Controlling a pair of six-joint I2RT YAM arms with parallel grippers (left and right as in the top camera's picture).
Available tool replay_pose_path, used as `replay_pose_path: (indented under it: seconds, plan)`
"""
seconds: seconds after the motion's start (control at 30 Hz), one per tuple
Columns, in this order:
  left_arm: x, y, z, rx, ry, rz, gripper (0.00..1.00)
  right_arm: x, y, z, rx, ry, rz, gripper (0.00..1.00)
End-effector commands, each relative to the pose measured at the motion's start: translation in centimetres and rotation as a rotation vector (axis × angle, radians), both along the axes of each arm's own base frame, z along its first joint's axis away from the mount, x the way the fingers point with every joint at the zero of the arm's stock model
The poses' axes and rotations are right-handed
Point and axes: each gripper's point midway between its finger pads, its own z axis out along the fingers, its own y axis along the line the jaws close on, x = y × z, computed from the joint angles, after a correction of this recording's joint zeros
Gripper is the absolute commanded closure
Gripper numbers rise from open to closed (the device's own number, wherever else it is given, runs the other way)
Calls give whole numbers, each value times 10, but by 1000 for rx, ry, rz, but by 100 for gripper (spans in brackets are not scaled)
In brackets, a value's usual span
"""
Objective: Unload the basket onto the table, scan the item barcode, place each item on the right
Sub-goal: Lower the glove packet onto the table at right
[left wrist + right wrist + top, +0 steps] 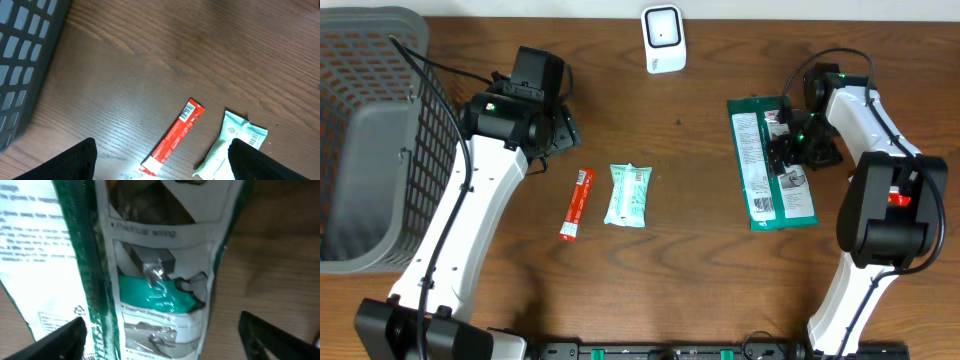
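A green and white package [770, 165] lies flat on the table at the right, printed side up. My right gripper [788, 140] hangs over its upper right part, open; in the right wrist view the package [160, 280] fills the space between the wide-set fingers [65, 340]. My left gripper [560, 128] is open above the table, holding nothing. Below it lie a red stick packet [175, 137] with a barcode at its top end and a mint-white pouch [230, 150]. The white scanner [663, 40] stands at the back centre.
A grey mesh basket [370, 140] takes up the left edge of the table, close to the left arm. The red packet [577, 203] and the pouch [628, 194] lie side by side in the middle.
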Motion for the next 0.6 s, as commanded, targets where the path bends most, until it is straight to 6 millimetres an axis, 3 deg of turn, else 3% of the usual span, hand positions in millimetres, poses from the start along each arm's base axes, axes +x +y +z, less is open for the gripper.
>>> replay_pose_path:
  seconds: [0.0, 0.1, 0.17, 0.23, 0.27, 0.3, 0.33, 0.37, 0.57]
  plan:
    - [0, 2, 3, 7, -8, 4, 15, 21, -13, 33, -76, -85, -85, 2]
    - [0, 2, 3, 7, -8, 4, 15, 31, 20, 56, 105, -129, -94, 1]
    - [0, 2, 3, 7, -8, 4, 15, 35, 66, 71, 360, -144, -96, 1]
    - [0, 2, 3, 7, -8, 4, 15, 31, 94, 78, 517, -123, -96, 1]
    - [0, 2, 3, 7, -8, 4, 15, 30, 99, 78, 543, -118, -94, 12]
    - [0, 2, 3, 7, -8, 4, 15, 29, 102, 78, 547, -114, -90, 33]
    - [0, 2, 3, 7, -8, 4, 15, 27, 105, 74, 534, -108, -79, 74]
    - [0, 2, 3, 7, -8, 4, 15, 25, 107, 70, 522, -100, -81, 98]
    - [0, 2, 3, 7, -8, 4, 15, 20, 128, 19, 388, -105, -122, 99]
